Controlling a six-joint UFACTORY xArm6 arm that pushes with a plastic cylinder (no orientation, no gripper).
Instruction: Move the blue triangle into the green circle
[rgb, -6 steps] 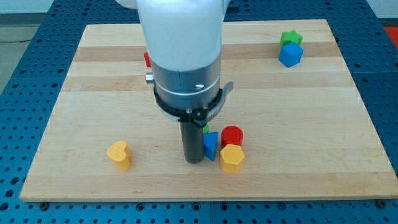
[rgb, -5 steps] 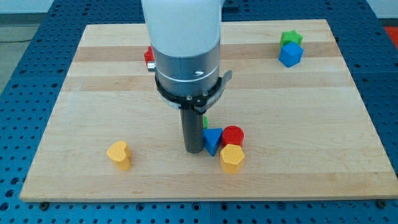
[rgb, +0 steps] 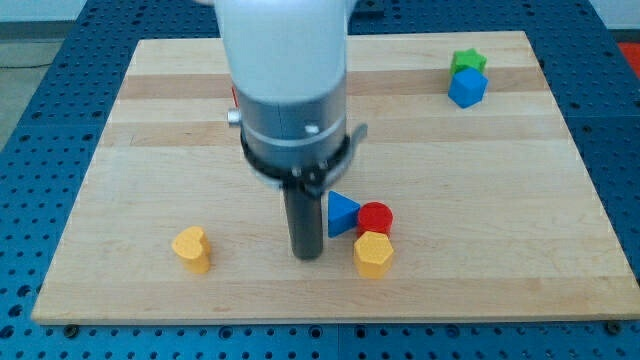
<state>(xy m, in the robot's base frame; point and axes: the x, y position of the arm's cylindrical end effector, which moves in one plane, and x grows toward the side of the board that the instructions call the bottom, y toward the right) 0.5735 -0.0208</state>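
- Blue triangle (rgb: 342, 213) is seen near board's lower middle, touching red cylinder (rgb: 375, 217) on its right; yellow hexagon (rgb: 373, 254) lies just below.
- My tip (rgb: 306, 255) sits just left of & slightly below the triangle; contact can't be told.
- No fingers fitted, only a rod, so nothing is pinched.
- Green circle isn't visible, likely hidden behind the arm.
- Task judged unfinished: triangle not yet shown against green circle.
- Elsewhere: yellow block (rgb: 192, 248), blue block (rgb: 467, 88), green star (rgb: 466, 62).

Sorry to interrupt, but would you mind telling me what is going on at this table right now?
I am pushing blocks with my rod. My tip sits just left of the blue triangle, which touches the red cylinder. The green circle is hidden from this view.
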